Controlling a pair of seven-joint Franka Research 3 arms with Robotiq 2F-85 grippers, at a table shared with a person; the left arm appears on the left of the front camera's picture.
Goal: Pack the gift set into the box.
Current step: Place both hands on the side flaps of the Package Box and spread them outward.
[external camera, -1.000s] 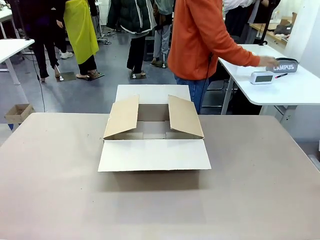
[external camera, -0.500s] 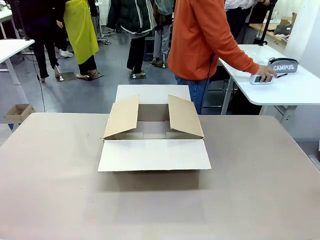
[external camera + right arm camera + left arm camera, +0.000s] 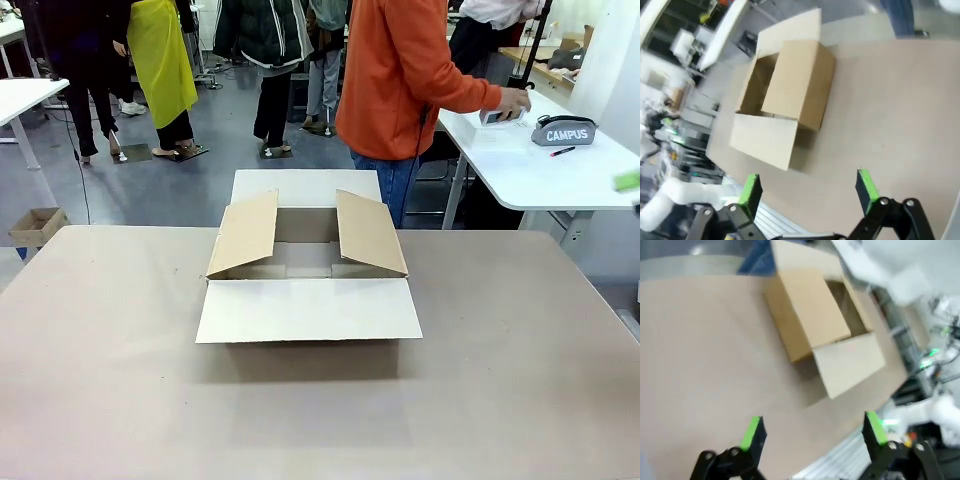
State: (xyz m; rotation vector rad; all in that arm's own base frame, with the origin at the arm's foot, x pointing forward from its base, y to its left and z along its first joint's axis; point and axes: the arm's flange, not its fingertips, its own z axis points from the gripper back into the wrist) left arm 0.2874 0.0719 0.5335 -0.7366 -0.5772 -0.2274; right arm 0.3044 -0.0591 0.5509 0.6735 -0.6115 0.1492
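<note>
left gripper (image 3: 812, 421), right gripper (image 3: 807, 178) spread wide

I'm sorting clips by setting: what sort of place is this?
Likely a robotics lab hall: the left tool and right tool hang over a table bearing an open cardboard box, with a white worktable and a person in orange behind.

We find the tabletop (image 3: 110, 350) bare to the left, right and near side of the box (image 3: 300, 355). Its top stands open, but the left flap (image 3: 243, 235) and right flap (image 3: 370, 232) lean inward, narrowing the opening. The near flap (image 3: 308, 310) juts out level toward our side.
</note>
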